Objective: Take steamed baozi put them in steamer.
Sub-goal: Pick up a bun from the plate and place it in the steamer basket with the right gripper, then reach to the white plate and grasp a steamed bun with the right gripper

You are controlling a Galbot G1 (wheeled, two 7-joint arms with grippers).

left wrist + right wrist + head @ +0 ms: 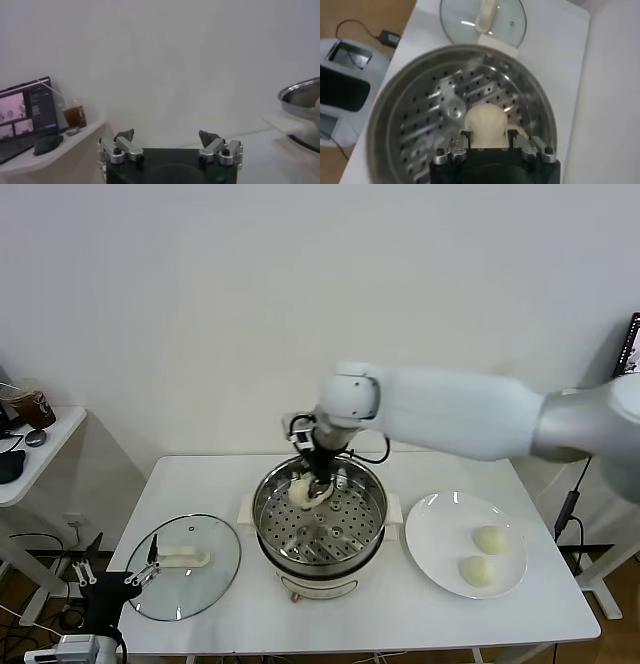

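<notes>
The right arm (pixel 470 419) is a thick, smooth white tube with a rounded white elbow joint and a grey shoulder segment, black cables looping at its wrist above the steamer (pixel 320 519), while both grippers have black bodies with silver, screw-studded finger brackets.

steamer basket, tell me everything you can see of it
The steamer is a round, shiny steel basket with a perforated floor, sitting upright on a cream-white cooker base at the middle of the white table. Its glass lid lies off to the robot's left and a white plate to its right. The right gripper reaches in at the far side, jaws shut on a baozi low over the floor; whether it touches the floor is unclear.
</notes>
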